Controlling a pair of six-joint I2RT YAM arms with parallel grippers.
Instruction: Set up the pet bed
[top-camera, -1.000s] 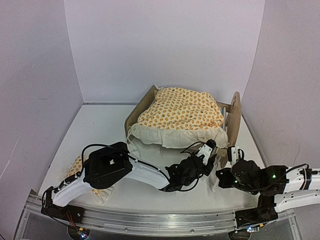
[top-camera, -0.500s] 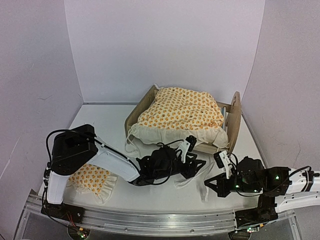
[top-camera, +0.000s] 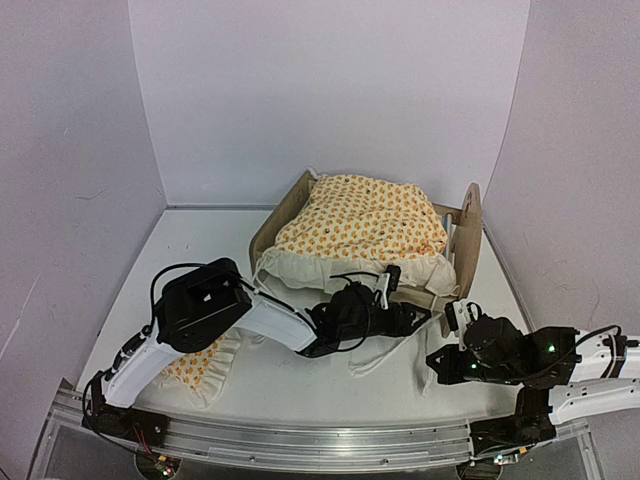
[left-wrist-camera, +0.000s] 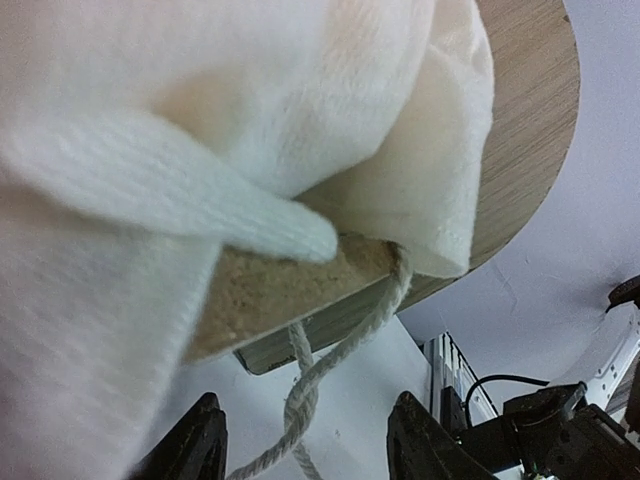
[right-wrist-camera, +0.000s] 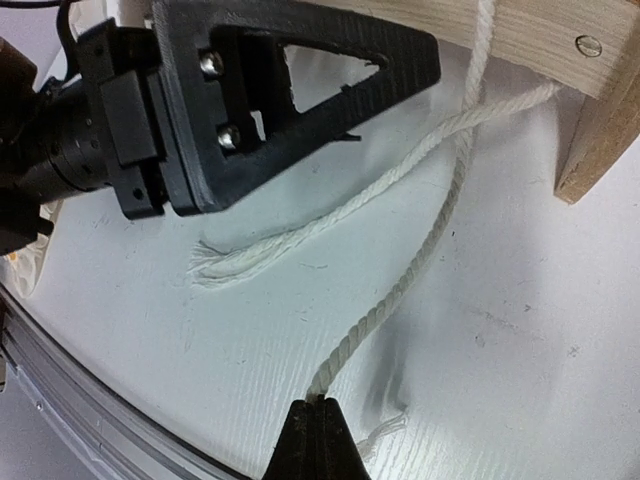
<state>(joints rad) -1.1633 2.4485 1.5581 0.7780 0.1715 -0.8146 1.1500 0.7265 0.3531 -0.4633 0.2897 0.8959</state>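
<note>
The bed (top-camera: 467, 232) stands right of centre in the overhead view, toward the back wall, its taller rounded end board on the right. The orange-patterned blanket (top-camera: 362, 222) covers its top, and the white ruffle hangs over the near edge. The pillow (top-camera: 192, 362) lies on the table (top-camera: 190, 260) at lower left, partly under the left arm and well apart from the bed. The left gripper (left-wrist-camera: 305, 425) reaches to the bed's near right corner. In its wrist view the two black fingers stand spread at the bottom edge, and a white cord (left-wrist-camera: 330, 365) hangs between them from under the ruffle without visibly touching either. A curved wooden edge fills the upper right there. The right gripper (right-wrist-camera: 320, 440) sits low at the bottom middle of its own view. Its fingertips are pressed together, pinching a cord that runs up and right toward the wood frame at the top right corner. A second strand ends frayed on the table at left of centre, below the left gripper's black finger.
</note>
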